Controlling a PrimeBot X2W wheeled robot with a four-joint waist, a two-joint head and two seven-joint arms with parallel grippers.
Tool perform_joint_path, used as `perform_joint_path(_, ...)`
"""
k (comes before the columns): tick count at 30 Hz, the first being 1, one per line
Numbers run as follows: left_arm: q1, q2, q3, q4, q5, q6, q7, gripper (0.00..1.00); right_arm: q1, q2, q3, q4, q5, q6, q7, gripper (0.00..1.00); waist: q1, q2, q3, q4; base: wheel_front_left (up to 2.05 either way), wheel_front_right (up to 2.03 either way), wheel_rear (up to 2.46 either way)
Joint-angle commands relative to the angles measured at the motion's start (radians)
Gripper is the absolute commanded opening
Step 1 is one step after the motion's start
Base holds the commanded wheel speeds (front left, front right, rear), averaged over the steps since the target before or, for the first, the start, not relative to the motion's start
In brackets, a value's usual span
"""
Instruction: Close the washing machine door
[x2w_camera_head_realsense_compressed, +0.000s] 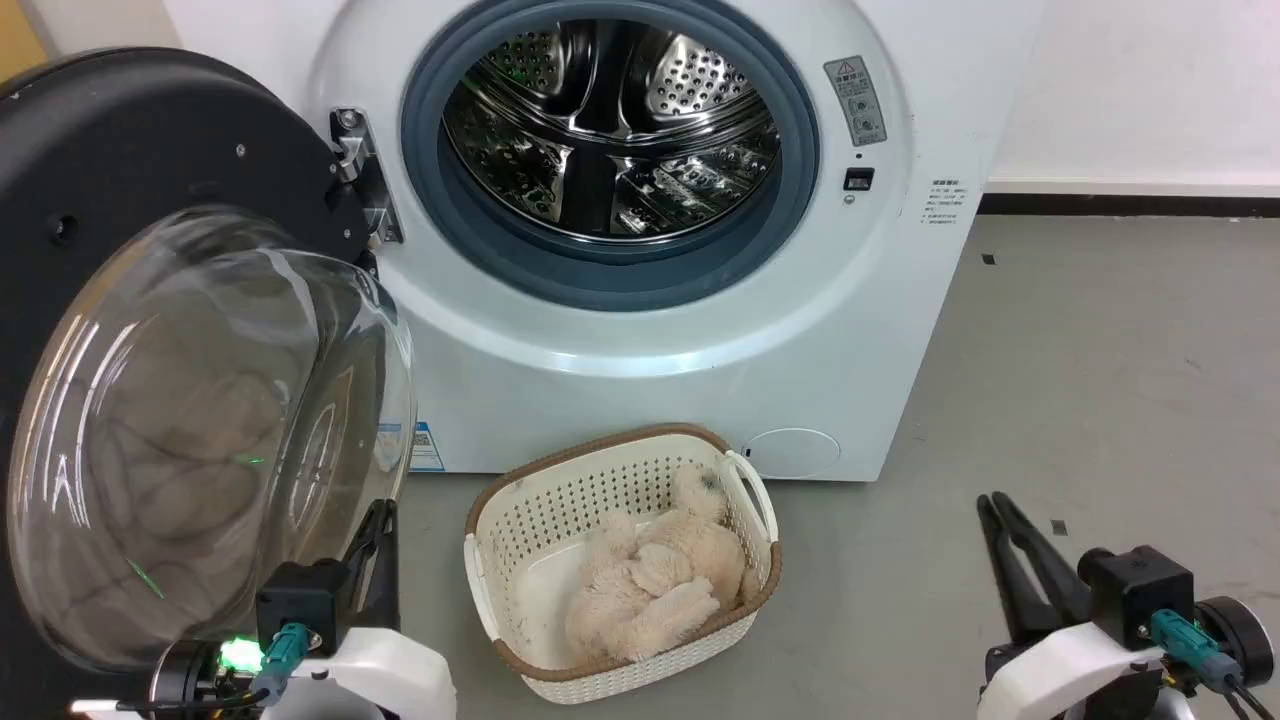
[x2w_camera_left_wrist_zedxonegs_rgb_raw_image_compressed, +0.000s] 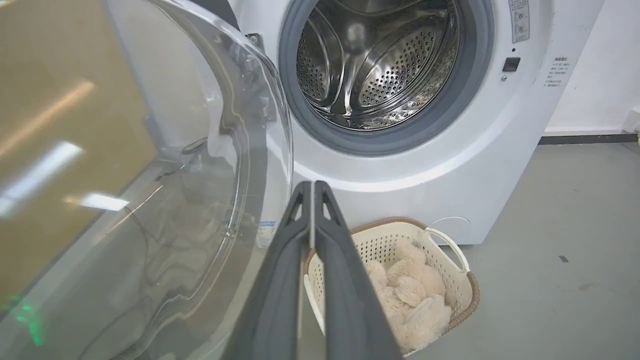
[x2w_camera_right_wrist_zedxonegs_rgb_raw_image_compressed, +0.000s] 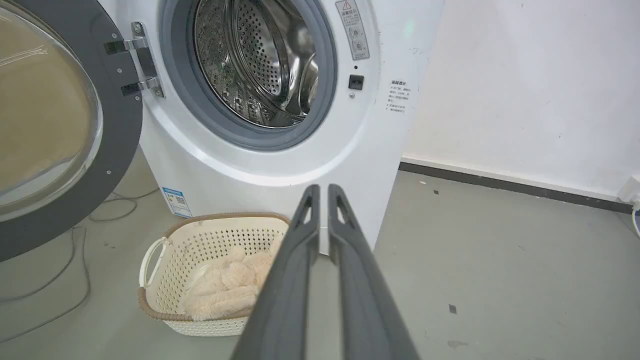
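Trouble, as we judge it, would start with the left jaws, which are pressed together on nothing and sit low, just beside the bulging glass bowl (x2w_camera_head_realsense_compressed: 200, 430) of the washing machine door (x2w_camera_head_realsense_compressed: 120, 130). That door stands swung wide open on its hinge (x2w_camera_head_realsense_compressed: 362, 185) at the left of the washing machine (x2w_camera_head_realsense_compressed: 650, 400), inner face toward us. A push from this side would drive it further open and strain the hinge, so we would first need to get behind the outer face. The dark fingers (x2w_camera_left_wrist_zedxonegs_rgb_raw_image_compressed: 280, 300) could also skid on the curved glass. The laundry basket (x2w_camera_head_realsense_compressed: 580, 490) with its plush toy (x2w_camera_head_realsense_compressed: 650, 585) stands on the floor (x2w_camera_head_realsense_compressed: 1100, 400) below the drum (x2w_camera_head_realsense_compressed: 610, 120), where a sweeping arm might knock it. The right jaws, drawn almost together and empty, hang well apart at the right. A soft push may leave the door resting on the grey gasket (x2w_camera_head_realsense_compressed: 610, 280) unlatched.
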Motion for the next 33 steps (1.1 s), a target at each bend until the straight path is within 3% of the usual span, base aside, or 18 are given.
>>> perform_joint_path(1, 0.000, 0.000, -0.001, 0.000, 0.000, 0.000, 0.000, 1.00, 0.000, 0.000, 0.000, 0.000, 0.000, 0.000, 0.000, 1.00, 0.0000, -0.0001, 0.000, 0.000, 0.00, 0.00, 0.00)
perform_joint_path(33, 0.009, 0.000, -0.011, -0.002, -0.022, 0.019, -0.059, 1.00, 0.006, -0.015, 0.028, 0.005, 0.061, 0.000, -0.059, 1.00, 0.0000, -0.0001, 0.003, 0.051, 0.00, 0.00, 0.00)
